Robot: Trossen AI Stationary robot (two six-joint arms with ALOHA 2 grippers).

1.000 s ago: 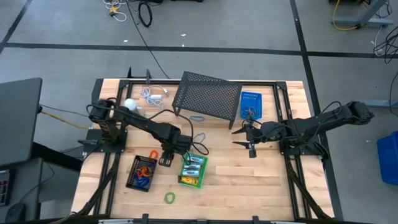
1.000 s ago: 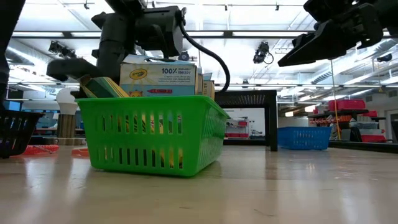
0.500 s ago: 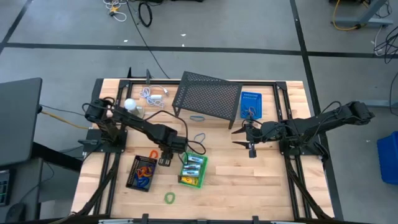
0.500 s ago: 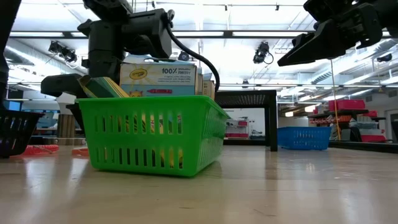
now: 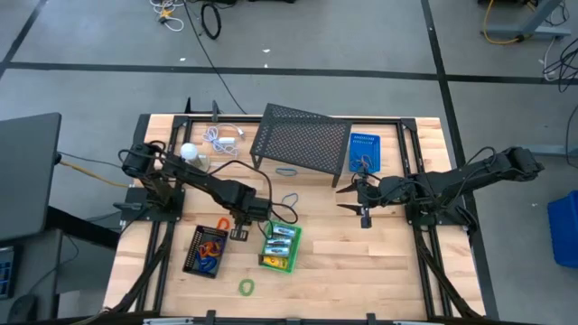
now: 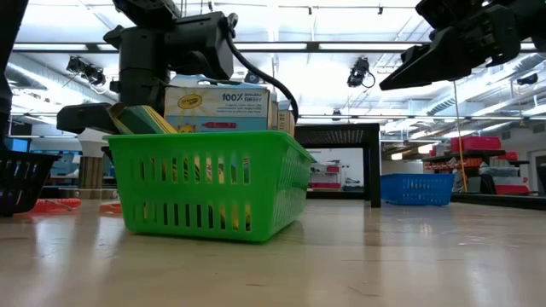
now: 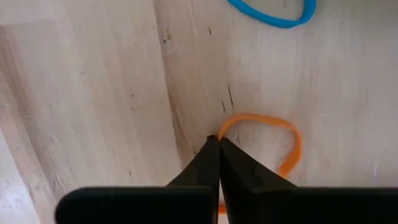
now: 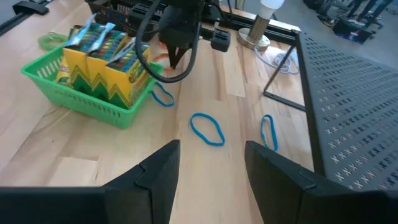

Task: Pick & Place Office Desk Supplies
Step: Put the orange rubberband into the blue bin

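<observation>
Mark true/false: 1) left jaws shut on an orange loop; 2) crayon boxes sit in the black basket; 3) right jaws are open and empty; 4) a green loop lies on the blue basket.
1) True: the left gripper pinches the orange loop.
2) False: the crayon boxes stand in the green basket.
3) True: the right gripper holds nothing.
4) False: the green loop lies on the table, nearer than the green basket.

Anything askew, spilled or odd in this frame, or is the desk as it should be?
Nothing damaged. Several loops lie loose on the table, outside the baskets: a green loop near the front edge and blue loops by the green basket. The left gripper is shut on an orange loop.
</observation>
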